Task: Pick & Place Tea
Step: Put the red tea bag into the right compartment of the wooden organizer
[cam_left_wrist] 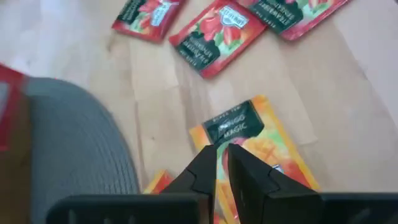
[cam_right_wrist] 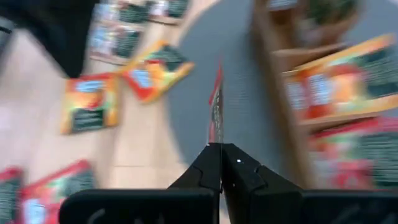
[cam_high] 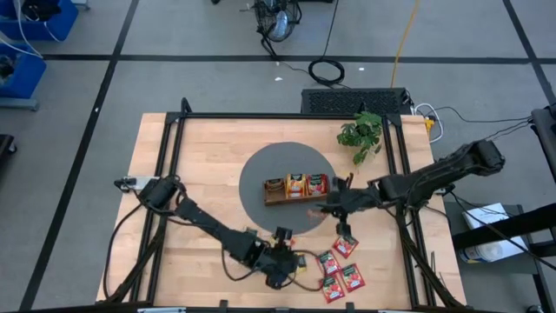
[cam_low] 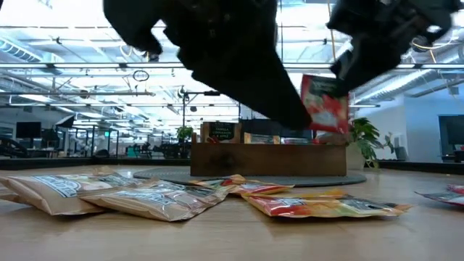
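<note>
Red sachet [cam_right_wrist: 215, 106] is hanging edge-on from the right gripper [cam_right_wrist: 221, 147], its fingers clamped tight on the lower edge, so in the right wrist view only a thin upright sliver is showing, long axis running straight away from the fingertips. In the low view that same red sachet [cam_low: 324, 105] is showing its printed face, tilted, held up above the wooden tray [cam_low: 268, 158] at centre frame, while dark arm bodies are blocking most of the upper frame.

Down at lower centre of the high view, the left gripper [cam_high: 280, 271] is sitting over the orange-yellow sachets; in its wrist view the left gripper [cam_left_wrist: 224, 155] is hovering nearly shut above an orange-yellow mango sachet [cam_left_wrist: 249, 140], lying flat on the wooden table [cam_high: 200, 165], its long axis running diagonally.

Four red sachets [cam_high: 340, 265] are lying loose at lower right of the high view, near the table's front edge, with bare wood open to their right. Cream sachets [cam_low: 109, 192] are lying at the low view's lower left, print too blurred to read. The tray is standing on the grey round mat [cam_high: 261, 187], sachets upright in its compartments.
</note>
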